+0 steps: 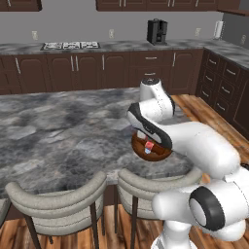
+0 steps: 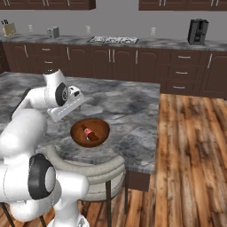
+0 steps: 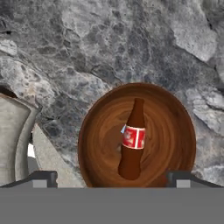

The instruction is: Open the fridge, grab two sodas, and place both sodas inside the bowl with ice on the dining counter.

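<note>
A brown soda bottle [image 3: 132, 140] with a red label lies on its side in the wooden bowl [image 3: 94, 140], which stands near the front edge of the marbled dining counter [image 3: 109, 43]. A small pale bluish lump of ice [image 3: 123, 129] peeks out beside the label. My gripper [image 3: 113, 180] hangs open just above the bowl, its fingertips [image 3: 41, 179] wide apart, with nothing between them. From the base I see the bowl [image 2: 77, 133] with the bottle [image 2: 90, 133] just right of my hand, and the arm partly covers the bowl [image 1: 160, 154]. The fridge is out of view.
Two padded stools [image 1: 58, 199] [image 1: 151, 182] stand tucked under the counter's front edge, one of them right below the bowl. The counter's right end [image 2: 153, 133] drops to wooden floor [image 2: 190, 146]. Behind are dark cabinets, a cooktop [image 1: 70, 45] and a coffee machine [image 1: 156, 31].
</note>
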### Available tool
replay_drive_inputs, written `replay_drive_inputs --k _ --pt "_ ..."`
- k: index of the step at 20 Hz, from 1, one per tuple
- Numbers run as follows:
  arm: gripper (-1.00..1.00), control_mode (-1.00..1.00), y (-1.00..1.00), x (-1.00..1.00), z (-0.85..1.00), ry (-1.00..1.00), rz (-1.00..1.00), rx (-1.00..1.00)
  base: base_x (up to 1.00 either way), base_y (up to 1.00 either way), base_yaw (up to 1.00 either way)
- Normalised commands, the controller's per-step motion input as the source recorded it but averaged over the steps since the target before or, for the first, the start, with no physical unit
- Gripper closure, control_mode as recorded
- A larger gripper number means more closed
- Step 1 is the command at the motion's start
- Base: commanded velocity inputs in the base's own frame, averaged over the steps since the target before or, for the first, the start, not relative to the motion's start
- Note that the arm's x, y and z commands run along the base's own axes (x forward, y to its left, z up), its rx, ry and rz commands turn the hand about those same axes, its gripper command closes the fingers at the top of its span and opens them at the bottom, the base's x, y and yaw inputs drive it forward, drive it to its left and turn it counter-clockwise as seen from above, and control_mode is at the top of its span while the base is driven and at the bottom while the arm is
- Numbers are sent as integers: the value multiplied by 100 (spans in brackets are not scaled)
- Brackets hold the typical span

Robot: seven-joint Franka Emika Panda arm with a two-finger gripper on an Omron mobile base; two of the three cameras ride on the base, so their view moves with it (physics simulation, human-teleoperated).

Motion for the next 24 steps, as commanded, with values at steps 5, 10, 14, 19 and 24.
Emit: replay_drive_inputs --k 5,10,14,19,24 --pt "-100 -100 44 -100 29 -29 -9 16 0 0 0" --pt "-100 -100 22 -100 15 -31 -20 16 0 0 0" --pt "-100 -100 0 -100 45 -16 -23 21 0 0 0" --pt "-100 -100 -14 -100 44 -14 -18 21 0 0 0" --pt "-100 -100 -29 -99 1 -14 -12 10 0 0 0"
